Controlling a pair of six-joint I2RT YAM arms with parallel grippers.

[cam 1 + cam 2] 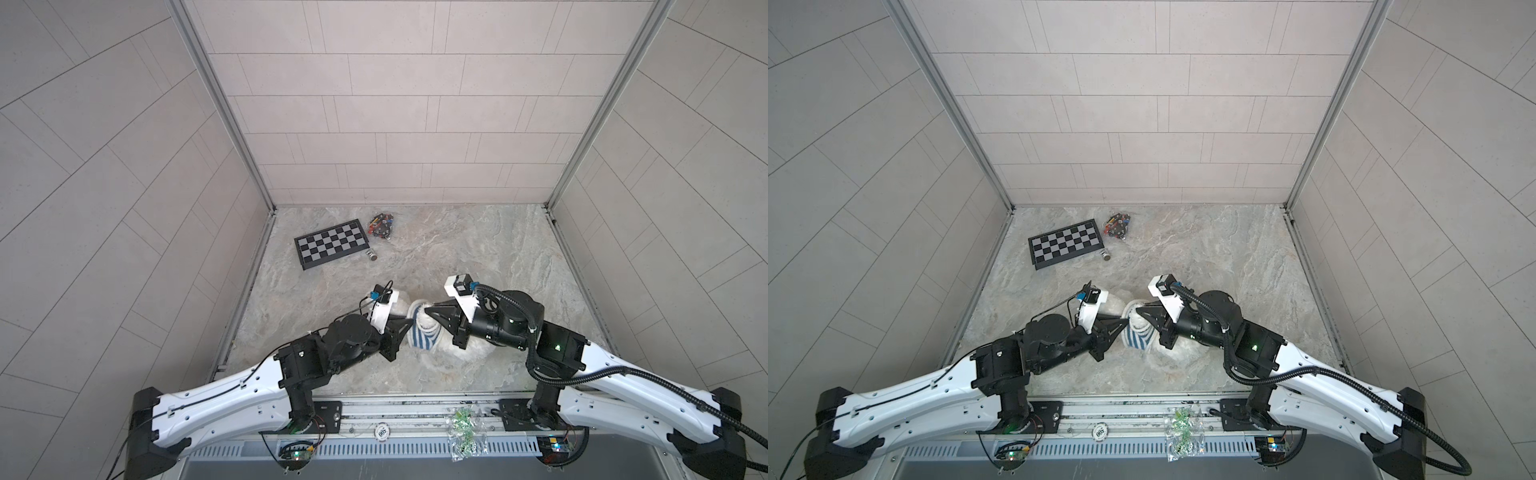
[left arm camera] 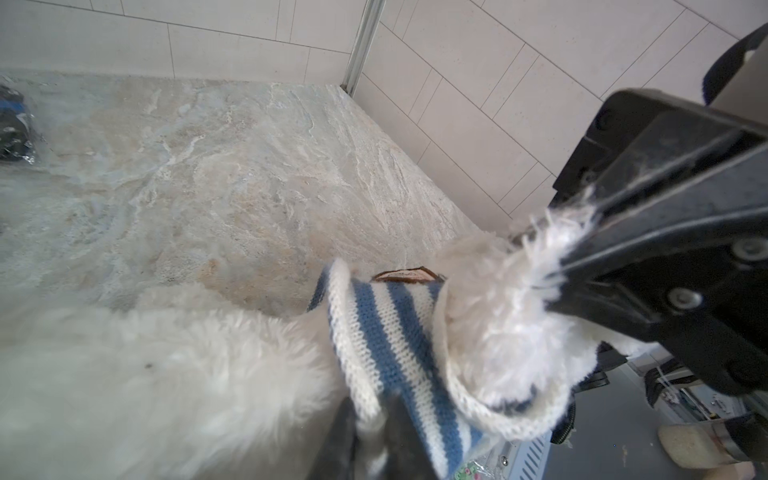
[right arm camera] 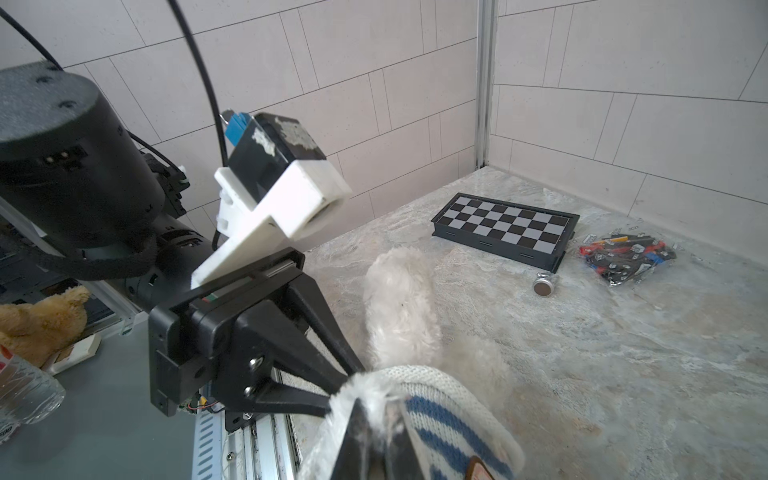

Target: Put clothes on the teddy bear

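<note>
Bear [image 1: 446, 362], one, white: lying near the front of the table [image 1: 478, 257] between the two grippers, partly under the right arm, with a furry part poking through an opening of the one striped shirt [image 1: 419, 338]. Grippers, two: left gripper [image 1: 410, 319] pinched closed on the shirt's rim; right gripper [image 1: 429, 312] pinched closed on bear fur at that opening. Far left of the table: one chessboard [image 1: 332, 243], one bag [image 1: 381, 225] of small parts, one small metal cylinder [image 1: 372, 255].
</note>
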